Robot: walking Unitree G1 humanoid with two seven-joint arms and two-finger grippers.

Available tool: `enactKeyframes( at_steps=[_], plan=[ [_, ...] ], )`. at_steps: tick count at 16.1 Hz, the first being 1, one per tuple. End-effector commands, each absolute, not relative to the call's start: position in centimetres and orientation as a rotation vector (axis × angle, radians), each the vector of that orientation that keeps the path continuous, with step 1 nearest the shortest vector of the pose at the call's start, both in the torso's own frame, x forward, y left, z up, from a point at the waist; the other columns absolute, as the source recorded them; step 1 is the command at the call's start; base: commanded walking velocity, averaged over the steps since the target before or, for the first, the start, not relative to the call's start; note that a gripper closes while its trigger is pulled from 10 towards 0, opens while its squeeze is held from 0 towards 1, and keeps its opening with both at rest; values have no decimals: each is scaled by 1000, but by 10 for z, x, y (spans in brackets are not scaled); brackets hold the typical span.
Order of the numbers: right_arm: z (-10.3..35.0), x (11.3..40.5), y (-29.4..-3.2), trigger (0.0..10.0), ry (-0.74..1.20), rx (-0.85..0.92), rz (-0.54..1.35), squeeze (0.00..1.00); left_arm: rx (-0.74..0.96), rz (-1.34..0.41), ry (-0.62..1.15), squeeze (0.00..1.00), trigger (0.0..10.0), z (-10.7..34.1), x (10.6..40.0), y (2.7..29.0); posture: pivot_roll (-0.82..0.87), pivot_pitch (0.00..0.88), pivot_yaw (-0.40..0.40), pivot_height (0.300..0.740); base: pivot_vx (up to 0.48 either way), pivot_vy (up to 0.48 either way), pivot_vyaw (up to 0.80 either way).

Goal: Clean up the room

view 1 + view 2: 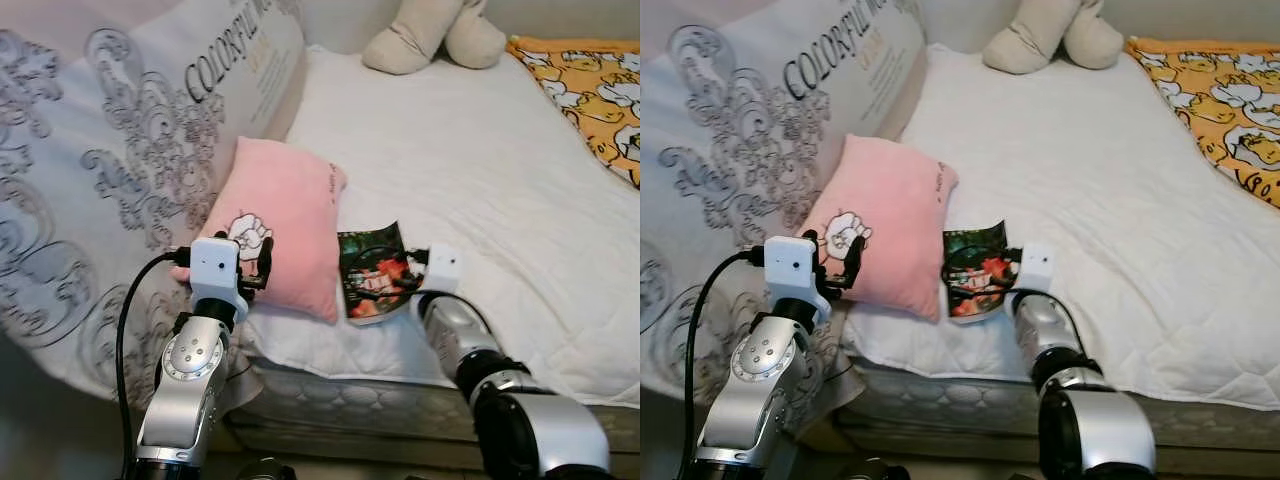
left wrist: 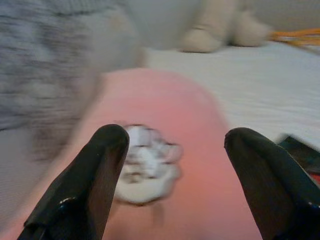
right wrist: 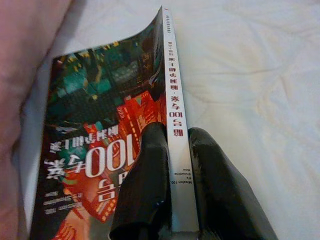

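Right end effector [image 3: 172, 200] clamps a book's [image 3: 107, 145] spine on the bed [image 1: 480, 170], "100" readable, while the left end effector [image 2: 175, 185], fingers apart, faces a blurred pink pillow [image 1: 285, 225].

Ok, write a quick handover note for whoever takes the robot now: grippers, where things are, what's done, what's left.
Right gripper: shut on the book, pinching its spine at the bed's near edge.
Left gripper: open, at the pink pillow, not gripping it.
Pillow leans beside the book, by the big patterned cushion. Plush toy and yellow blanket lie at the far end.
Done: book gripped.
Left: put the book away, tidy the pillow.
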State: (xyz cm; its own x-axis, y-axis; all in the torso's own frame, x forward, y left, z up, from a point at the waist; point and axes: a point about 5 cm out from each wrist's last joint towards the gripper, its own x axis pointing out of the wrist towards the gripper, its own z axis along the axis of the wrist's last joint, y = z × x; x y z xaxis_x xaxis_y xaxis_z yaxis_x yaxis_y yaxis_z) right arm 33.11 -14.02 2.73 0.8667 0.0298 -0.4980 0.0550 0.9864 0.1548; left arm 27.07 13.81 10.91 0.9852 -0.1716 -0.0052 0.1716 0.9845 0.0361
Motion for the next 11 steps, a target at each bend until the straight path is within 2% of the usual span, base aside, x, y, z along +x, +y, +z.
enactKeyframes(
  at_steps=[1,2,5,11],
  plan=[
    [21,326,-135,10000,562,158,-2,0,39,-323,18,0,10000,109,264,126,8,0,85,740,0,0,0],
    [22,327,-135,10000,560,150,-2,0,79,-480,75,0,10000,100,253,115,13,0,82,740,0,0,0],
    [29,333,-140,10000,542,131,-4,0,166,-600,111,0,10000,91,238,120,23,0,80,740,0,0,0],
    [33,337,-142,10000,539,190,-46,0,197,-666,95,0,10000,95,235,120,29,0,78,740,0,0,0]
  ],
)
